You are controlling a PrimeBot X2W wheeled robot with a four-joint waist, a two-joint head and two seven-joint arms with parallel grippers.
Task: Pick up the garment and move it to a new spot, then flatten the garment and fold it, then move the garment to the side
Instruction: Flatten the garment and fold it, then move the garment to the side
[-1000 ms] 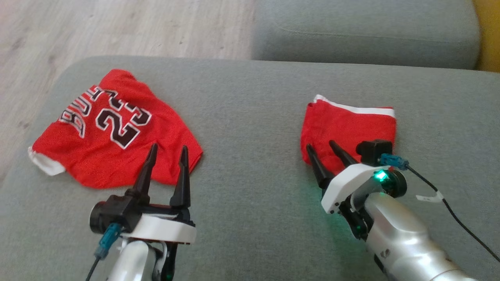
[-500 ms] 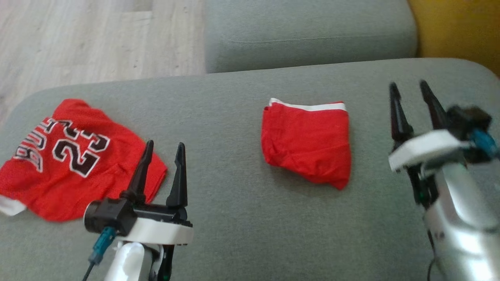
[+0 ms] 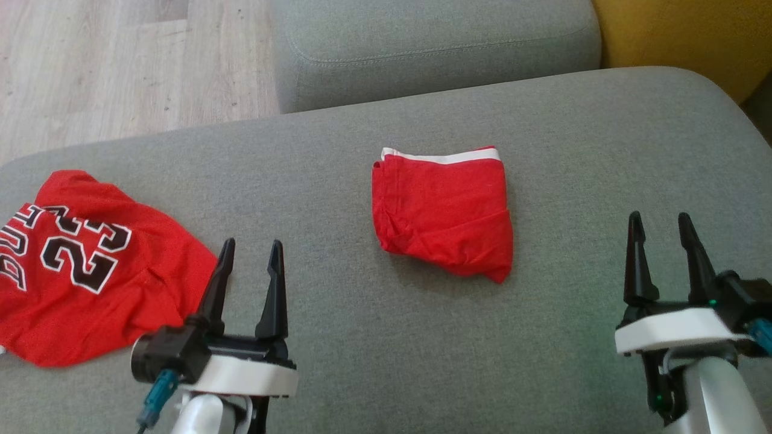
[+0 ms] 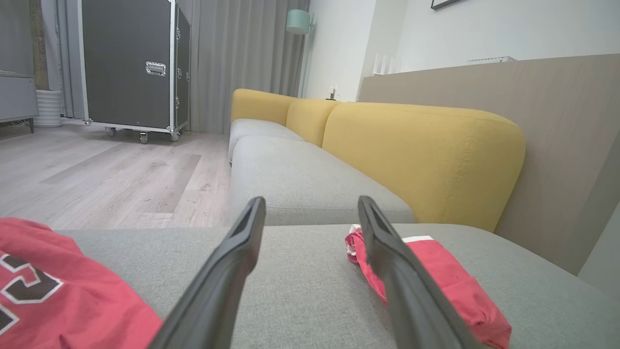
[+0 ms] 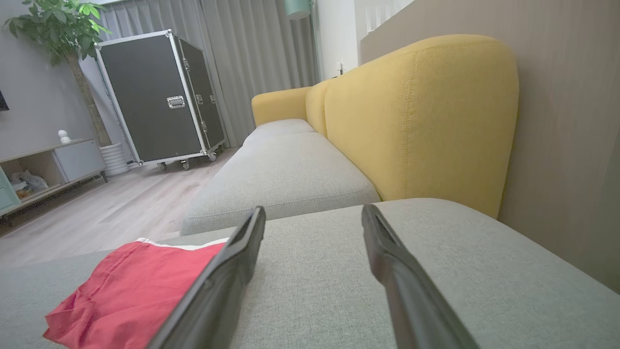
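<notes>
A folded red garment with a white band along its far edge lies flat in the middle of the grey seat cushion. It also appears in the left wrist view and the right wrist view. My right gripper stands open and empty, well to the right of the garment and apart from it. My left gripper is open too, nothing between its fingers, between the folded garment and a spread red jersey with black number 23.
A second grey cushion lies beyond the seat. A yellow backrest rises at the far right. Wood floor lies past the cushion's far left edge. A black wheeled case stands across the room.
The head camera has swung to the right. My right gripper has drawn away from the folded red garment to the lower right, leaving it lying free. The left gripper has shifted a little sideways.
</notes>
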